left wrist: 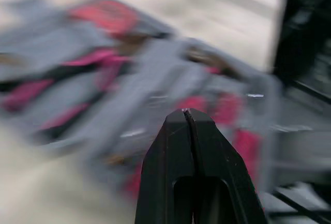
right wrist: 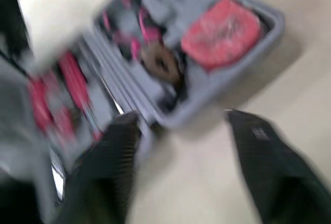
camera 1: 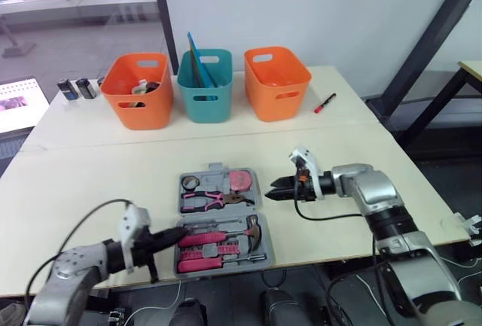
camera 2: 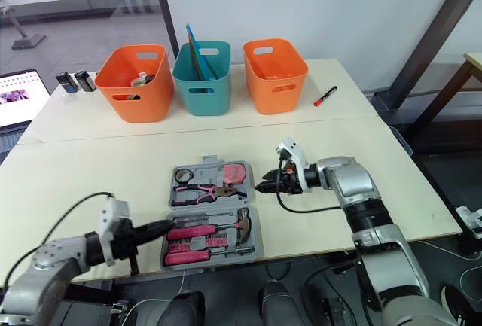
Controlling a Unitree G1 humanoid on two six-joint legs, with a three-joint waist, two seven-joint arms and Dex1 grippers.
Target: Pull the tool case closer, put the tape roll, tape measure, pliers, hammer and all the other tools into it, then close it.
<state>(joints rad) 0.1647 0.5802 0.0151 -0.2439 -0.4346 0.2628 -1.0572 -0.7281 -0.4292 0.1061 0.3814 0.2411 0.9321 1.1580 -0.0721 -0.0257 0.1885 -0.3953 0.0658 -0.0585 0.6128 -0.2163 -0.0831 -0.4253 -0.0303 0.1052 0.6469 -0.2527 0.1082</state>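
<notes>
Where the tool case (camera 1: 218,217) lies: it is found open and flat at the near edge of the table (camera 1: 361,138), between the two grippers.
Far half of case: a tape roll (camera 1: 190,183), a pink tape measure (camera 1: 241,181) and pink-handled pliers (camera 1: 215,200) are seated in it.
Near half of case: a hammer (camera 1: 226,234) with a pink grip is laid across it; further pink-handled tools (camera 1: 202,254) are stowed beside it, type not determined.
Left gripper (camera 1: 175,236): the fingers are pressed together on nothing; the tips are placed at the left edge of the near half. Contact cannot be confirmed.
Right gripper (camera 1: 273,189): the fingers are spread apart and nothing is held; the tips are pointed at the right wall of the far half, just beside it.
Far side of table: a left orange bin (camera 1: 138,89), a teal bin (camera 1: 205,85) and a right orange bin (camera 1: 276,81) are set in a row; a red marker (camera 1: 324,104) is noted to their right.
</notes>
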